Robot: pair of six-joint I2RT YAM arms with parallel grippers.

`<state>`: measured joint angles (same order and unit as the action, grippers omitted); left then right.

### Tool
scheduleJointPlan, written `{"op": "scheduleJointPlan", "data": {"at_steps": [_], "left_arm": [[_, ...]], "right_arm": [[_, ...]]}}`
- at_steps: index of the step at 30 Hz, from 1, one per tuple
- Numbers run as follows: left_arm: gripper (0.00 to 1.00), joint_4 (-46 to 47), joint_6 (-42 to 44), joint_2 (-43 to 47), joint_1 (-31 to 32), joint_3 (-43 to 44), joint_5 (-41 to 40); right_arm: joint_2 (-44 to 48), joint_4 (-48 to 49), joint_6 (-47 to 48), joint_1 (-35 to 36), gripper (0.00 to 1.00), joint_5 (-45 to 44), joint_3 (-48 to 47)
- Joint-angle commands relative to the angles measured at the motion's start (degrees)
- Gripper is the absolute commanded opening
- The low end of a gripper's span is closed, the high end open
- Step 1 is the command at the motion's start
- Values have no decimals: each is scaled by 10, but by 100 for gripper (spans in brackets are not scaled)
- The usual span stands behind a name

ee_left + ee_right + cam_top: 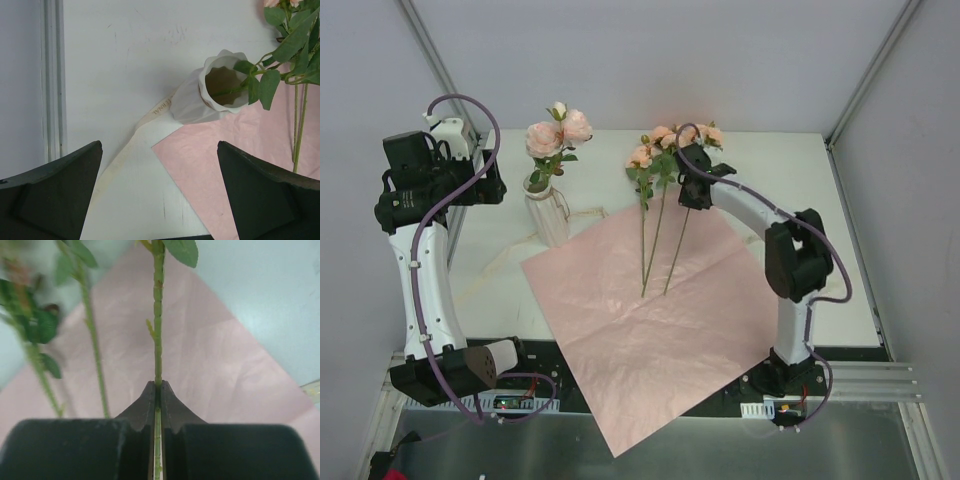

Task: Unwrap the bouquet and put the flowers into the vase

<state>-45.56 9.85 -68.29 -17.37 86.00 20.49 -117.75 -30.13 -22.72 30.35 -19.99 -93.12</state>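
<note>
A large sheet of pink-lilac paper [650, 330] lay opened flat on the white table [800, 180], with its near corner hanging past the table's near edge. A small whitish translucent ribbed vase [548, 215] stood upright at the sheet's far left corner. It already held peach-pink roses with green leaves [558, 133], and the left wrist view showed a green stem running down into its flared mouth. A length of cream ribbon [500, 265] trailed loose across the table from the vase's foot toward the left arm. Three more long-stemmed peach-pink roses [655, 172] lay side by side on the far half of the paper, blooms toward the back of the table and cut ends toward the middle of the sheet. The right gripper [692, 192] sat over the rightmost of these, just below its leaves. Its jaws were pressed together on that thin green stem [158, 330], while the other two stems lay free to its left. The left gripper [157, 150] hung above bare table to the left of the vase, jaws spread wide and holding nothing.
</note>
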Motion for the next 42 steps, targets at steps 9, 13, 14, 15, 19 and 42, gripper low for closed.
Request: {"op": "scheduleJointPlan", "data": {"at_steps": [9,13,14,15,19,42], "left_arm": [[99,-25,-18,-3,-5,58,6],[99,-37,-40,-20,-5,88,-39],[99,-39,-45,-25,-6,94,-44],[99,-40,-51,-25,-6,94,-47],[99,-39,-59,-22,-7,84,-49],[99,-50,8,-6,-86,72,12]], "right_arm": [[380,268,214,51,1,-51,80],[428,361,366,169,1,-56,72],[439,415,395,191,1,-52,74],[444,445,429,214,1,-43,80],[443,545,508,295,1,56,85],[27,809,434,337,1,310,-279]]}}
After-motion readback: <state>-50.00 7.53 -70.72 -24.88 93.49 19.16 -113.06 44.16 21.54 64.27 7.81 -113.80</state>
